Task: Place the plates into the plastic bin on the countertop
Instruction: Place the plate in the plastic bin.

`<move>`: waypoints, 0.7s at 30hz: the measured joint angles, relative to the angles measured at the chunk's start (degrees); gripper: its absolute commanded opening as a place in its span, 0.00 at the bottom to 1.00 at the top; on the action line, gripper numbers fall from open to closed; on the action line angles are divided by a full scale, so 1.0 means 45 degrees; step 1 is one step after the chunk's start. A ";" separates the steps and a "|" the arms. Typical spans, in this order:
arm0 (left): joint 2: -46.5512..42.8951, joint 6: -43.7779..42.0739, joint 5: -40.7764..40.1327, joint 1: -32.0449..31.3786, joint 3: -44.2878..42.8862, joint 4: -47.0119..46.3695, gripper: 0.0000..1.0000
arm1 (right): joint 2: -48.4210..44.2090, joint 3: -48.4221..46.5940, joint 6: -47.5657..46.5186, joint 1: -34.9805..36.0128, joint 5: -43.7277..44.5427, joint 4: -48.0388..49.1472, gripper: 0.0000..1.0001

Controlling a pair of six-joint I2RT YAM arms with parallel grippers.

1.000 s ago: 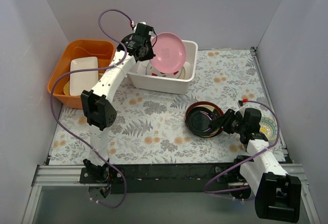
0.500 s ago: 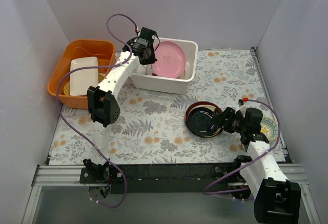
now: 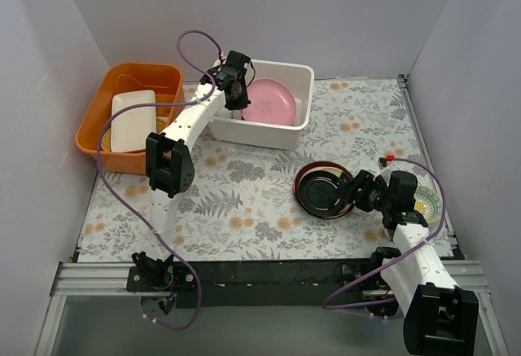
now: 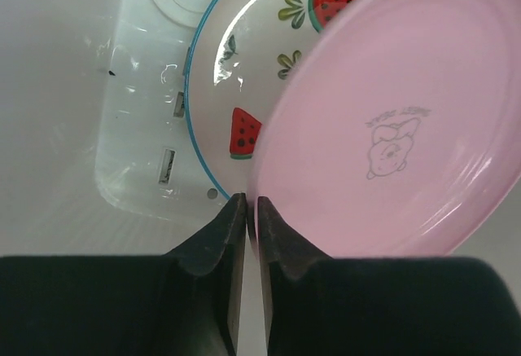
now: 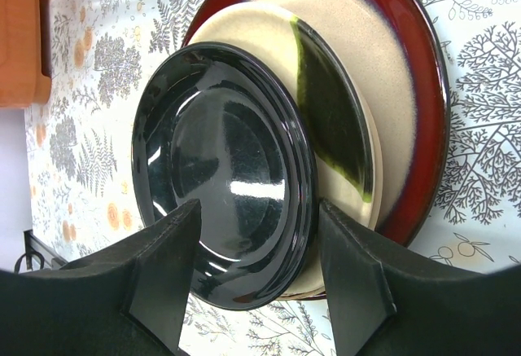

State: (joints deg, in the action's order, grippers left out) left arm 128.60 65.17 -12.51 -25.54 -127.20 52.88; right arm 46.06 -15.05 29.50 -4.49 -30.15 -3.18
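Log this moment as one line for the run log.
left gripper: shut on pink plate, tilted in plastic bin over watermelon plate | right gripper: open, jaws flanking black plate atop stack

The left arm [image 3: 183, 124] and right arm [image 3: 415, 252] have white links and black joint housings, with purple cables [image 3: 114, 183] looping alongside. Fingers [image 4: 207, 260] are black wedges.
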 measured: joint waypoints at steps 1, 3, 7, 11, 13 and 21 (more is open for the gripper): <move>0.0010 -0.0005 0.0010 0.0005 0.0000 -0.0034 0.19 | 0.0000 -0.0024 0.0000 0.0000 0.0000 -0.0029 0.67; 0.0010 -0.0029 0.0039 0.0029 0.0000 -0.0107 0.23 | -0.0019 -0.0039 -0.0039 0.0000 0.0005 -0.0039 0.67; 0.0010 -0.0039 0.0131 0.0068 0.0000 -0.0146 0.31 | -0.0185 -0.0039 -0.0087 0.0000 0.0010 -0.0117 0.71; 0.0010 -0.0058 0.0126 0.0097 0.0000 -0.0141 0.47 | -0.0379 -0.0053 -0.0185 0.0000 0.0039 -0.0214 0.72; 0.0010 -0.0063 0.0112 0.0112 0.0000 -0.0141 0.55 | -0.0418 -0.0131 -0.0253 0.0000 0.0068 -0.0350 0.73; -0.0151 -0.0199 0.0068 0.0141 0.0015 -0.0155 0.95 | -0.0481 -0.0452 -0.0321 0.0000 0.0102 -0.0612 0.75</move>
State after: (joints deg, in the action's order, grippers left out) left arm 127.92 64.27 -12.21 -24.91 -127.13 52.18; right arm 43.90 -17.08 28.05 -4.49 -29.69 -5.93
